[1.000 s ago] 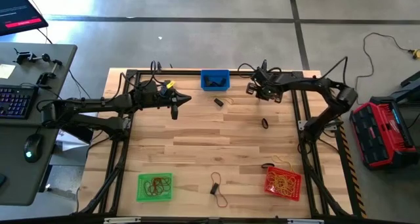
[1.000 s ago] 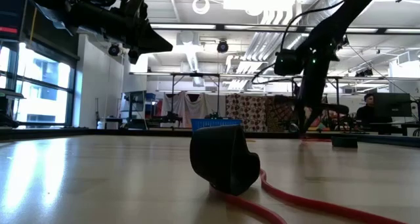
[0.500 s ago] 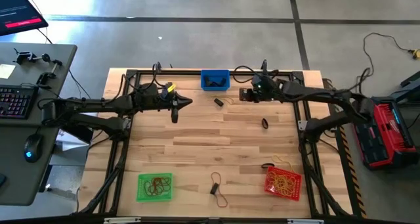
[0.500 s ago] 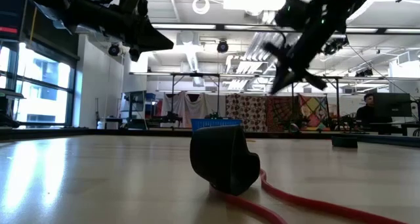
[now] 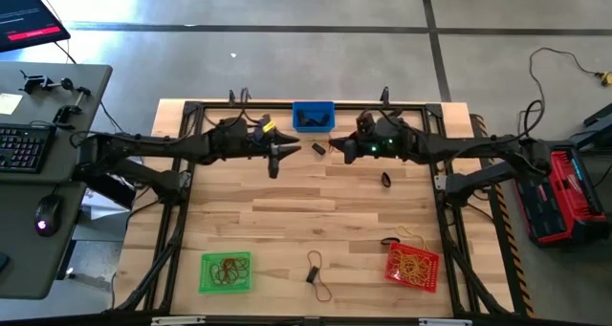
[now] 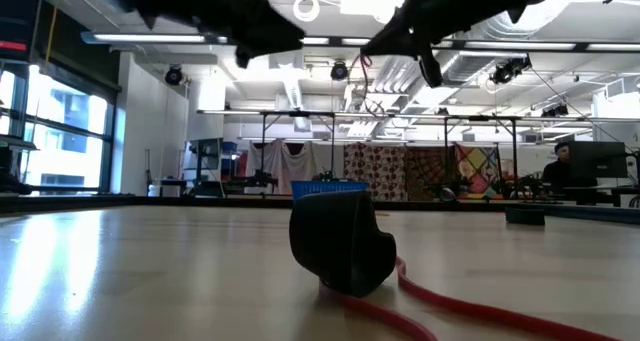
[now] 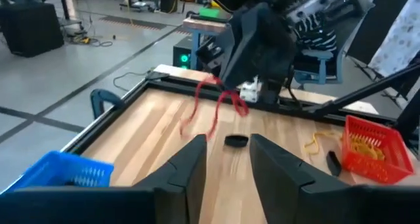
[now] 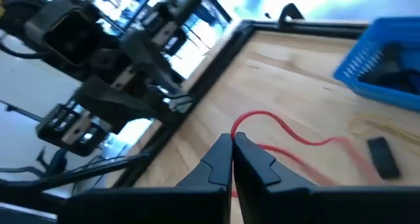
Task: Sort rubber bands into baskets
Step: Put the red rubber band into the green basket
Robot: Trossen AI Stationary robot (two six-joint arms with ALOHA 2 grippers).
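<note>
red band: [image 8: 289,133] thin loop pinched in right gripper [image 8: 233,145], fingers together on it, dangling over the wood
left gripper: [image 7: 226,159] fingers apart, holding nothing, facing right gripper across a small gap, both raised off the table
black band: [image 5: 318,148] on table between the two grippers; another [image 5: 385,180] just nearside of right gripper
blue basket: [image 5: 313,117] at far edge, just behind both grippers
green basket: [image 5: 226,272] near edge, well apart
red basket: [image 5: 413,266] near edge, well apart
open room: bare table [image 5: 287,211] middle

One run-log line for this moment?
left gripper: open, empty | right gripper: shut on red band | both beside blue basket
</note>
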